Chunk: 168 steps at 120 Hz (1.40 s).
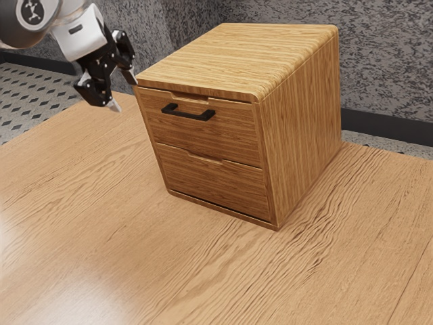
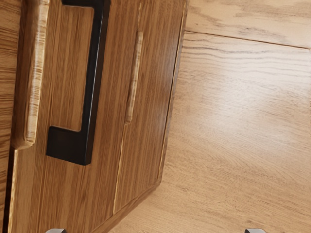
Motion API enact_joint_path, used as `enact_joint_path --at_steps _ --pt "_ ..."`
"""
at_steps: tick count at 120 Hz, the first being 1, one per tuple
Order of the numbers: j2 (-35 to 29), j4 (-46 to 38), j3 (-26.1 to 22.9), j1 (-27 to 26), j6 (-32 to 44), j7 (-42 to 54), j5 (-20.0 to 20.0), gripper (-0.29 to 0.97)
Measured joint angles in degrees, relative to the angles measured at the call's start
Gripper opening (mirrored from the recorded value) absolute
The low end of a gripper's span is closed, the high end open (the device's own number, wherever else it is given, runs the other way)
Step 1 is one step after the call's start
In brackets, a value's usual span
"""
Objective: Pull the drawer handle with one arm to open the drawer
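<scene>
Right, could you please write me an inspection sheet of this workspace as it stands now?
Surface: wooden table, the cabinet stands on it.
Job's things: wooden cabinet with two drawers; top drawer looks shut, its black handle untouched; lower drawer looks shut.
Clutter: nothing seen.
Grippers: gripper open, in the air at the exterior view's left of the cabinet, apart from the handle.
Cables: nothing seen.
Surroundings: grey speckled wall, patterned floor.

Grey speckled wall, dark baseboard, patterned tile floor, wooden table.
</scene>
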Motion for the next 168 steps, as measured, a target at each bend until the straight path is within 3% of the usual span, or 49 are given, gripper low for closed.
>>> enact_joint_path --at_steps 52,92,129,168 --pt "1.76 0.11 0.19 -11.15 0.0 0.2 0.05 0.45" --pt "1.67 0.53 -0.77 -6.43 0.05 0.3 0.09 0.45" --pt "2.03 1.03 -1.72 -9.93 0.43 0.36 0.09 0.45" --pt "4.59 2.08 -1.43 -7.39 1.91 0.34 0.07 0.45"
